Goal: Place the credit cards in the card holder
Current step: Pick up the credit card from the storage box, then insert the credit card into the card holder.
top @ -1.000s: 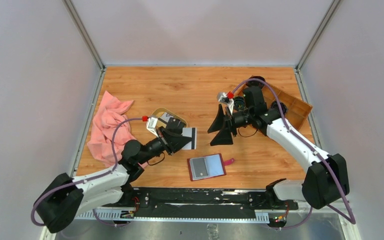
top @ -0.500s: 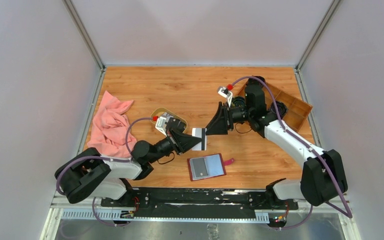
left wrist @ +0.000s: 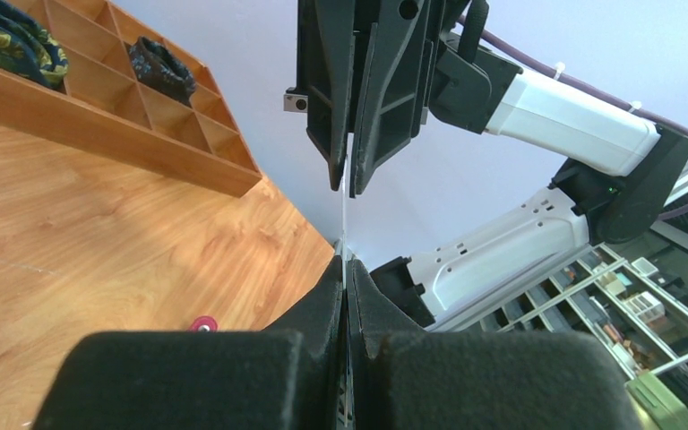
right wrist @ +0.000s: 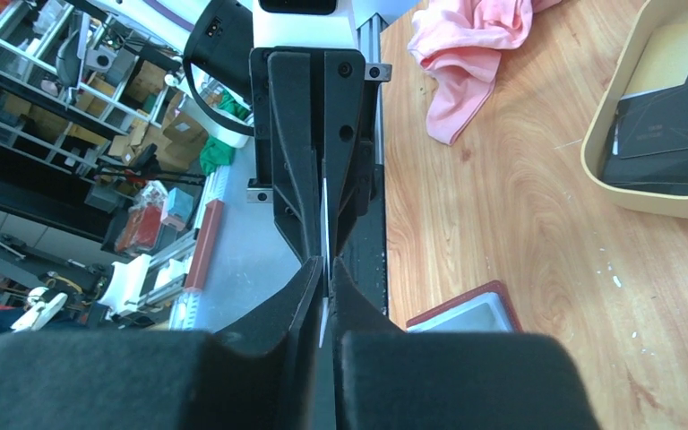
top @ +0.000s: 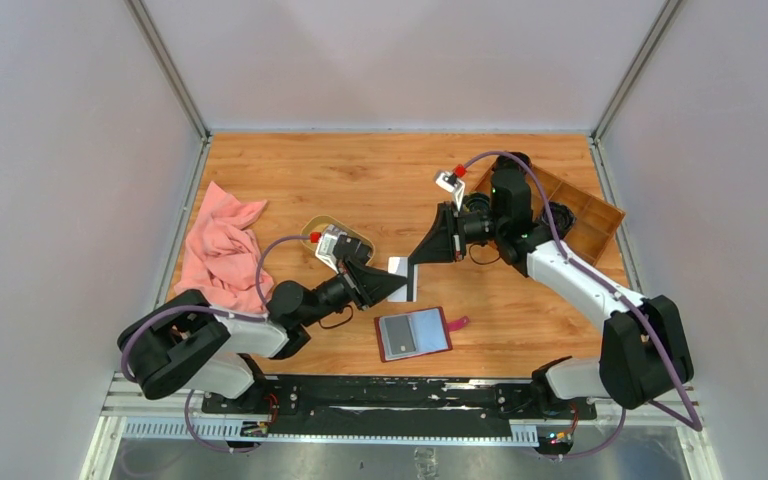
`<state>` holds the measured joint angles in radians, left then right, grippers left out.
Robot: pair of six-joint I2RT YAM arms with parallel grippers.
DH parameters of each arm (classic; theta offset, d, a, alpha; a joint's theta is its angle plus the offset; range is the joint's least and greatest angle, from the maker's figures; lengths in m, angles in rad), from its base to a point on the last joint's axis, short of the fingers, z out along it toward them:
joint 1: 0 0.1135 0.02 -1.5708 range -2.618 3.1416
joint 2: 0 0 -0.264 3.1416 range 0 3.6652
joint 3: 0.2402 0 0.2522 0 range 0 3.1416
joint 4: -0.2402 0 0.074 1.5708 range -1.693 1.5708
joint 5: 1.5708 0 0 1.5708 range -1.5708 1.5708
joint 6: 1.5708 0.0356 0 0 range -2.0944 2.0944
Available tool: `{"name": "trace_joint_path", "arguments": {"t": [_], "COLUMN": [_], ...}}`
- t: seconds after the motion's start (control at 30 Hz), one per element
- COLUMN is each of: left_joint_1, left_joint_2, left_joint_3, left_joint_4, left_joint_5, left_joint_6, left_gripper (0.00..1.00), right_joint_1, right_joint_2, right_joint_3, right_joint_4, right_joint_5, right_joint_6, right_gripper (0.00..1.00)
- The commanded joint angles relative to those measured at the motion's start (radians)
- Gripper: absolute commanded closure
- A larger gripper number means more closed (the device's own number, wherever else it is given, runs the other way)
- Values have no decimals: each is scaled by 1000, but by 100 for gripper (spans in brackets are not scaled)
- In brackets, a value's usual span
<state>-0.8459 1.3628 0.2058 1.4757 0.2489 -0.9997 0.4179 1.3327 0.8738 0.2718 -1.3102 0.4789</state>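
The left pincer (left wrist: pixel 346 269) is clamped on one edge of one white card (top: pixel 397 266), held flat in the air just beyond the far left corner of the card holder (top: pixel 415 333). The right pincer (right wrist: pixel 324 269) meets it tip to tip from the opposite side and is closed on the other edge of that same card. A second ago the right pincer stood apart from the card with its jaws spread, and the left alone carried the card, farther left of the card holder. Half a second ago the two tips had only just met.

There is one card holder, lying open and flat on the surface (top: pixel 360 180) with its grey pockets up. One tan dish (right wrist: pixel 609 193), left of and beyond the card holder, holds at least two dark cards (right wrist: pixel 672 121). One pink cloth (top: pixel 218 258) lies well to the left of the card holder. One wooden tray (top: pixel 590 205) stands far off to its right.
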Motion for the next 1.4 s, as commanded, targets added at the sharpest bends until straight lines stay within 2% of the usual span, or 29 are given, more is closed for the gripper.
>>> {"name": "trace_joint_path", "arguments": {"t": [0.0, 0.07, 0.2, 0.33, 0.47, 0.63, 0.73, 0.87, 0.97, 1.1, 1.37], "left_joint_1": [-10, -10, -10, -9, -9, -9, -9, -9, -9, -9, -9], "left_joint_2": [7, 3, -24, -102, -268, -587, -722, -795, -786, -730, -559], "left_joint_3": [17, 9, -27, -75, -107, -93, -118, -211, -250, -233, -174], "left_joint_4": [39, 41, 32, -47, -245, -695, -830, -852, -853, -853, -852], "left_joint_5": [-26, -35, -71, -118, -149, -195, -216, -247, -265, -235, -166], "left_joint_6": [15, 16, 36, 77, 175, 338, 380, 295, 260, 266, 252], "left_gripper": [98, 93, 79, 54, 38, 18, 1, 0, 0, 0, 4], "right_joint_1": [5, 7, 6, 3, -5, -21, -30, -52, -69, -83, -96], "right_joint_2": [10, 17, 25, 27, 26, 35, 52, 41, -24, -69, -23], "right_joint_3": [-12, -9, -4, -2, -5, -47, -70, -116, -206, -311, -342], "right_joint_4": [48, 37, -17, -54, -119, -134, -147, -164, -150, -50, -113], "right_joint_5": [-39, -45, -64, -102, -103, -72, -51, 25, 148, 221, 253], "right_joint_6": [27, 6, -74, -147, -227, -255, -269, -272, -273, -188, -189], "right_gripper": [95, 100, 100, 100, 100, 100, 100, 100, 100, 100, 100]}}
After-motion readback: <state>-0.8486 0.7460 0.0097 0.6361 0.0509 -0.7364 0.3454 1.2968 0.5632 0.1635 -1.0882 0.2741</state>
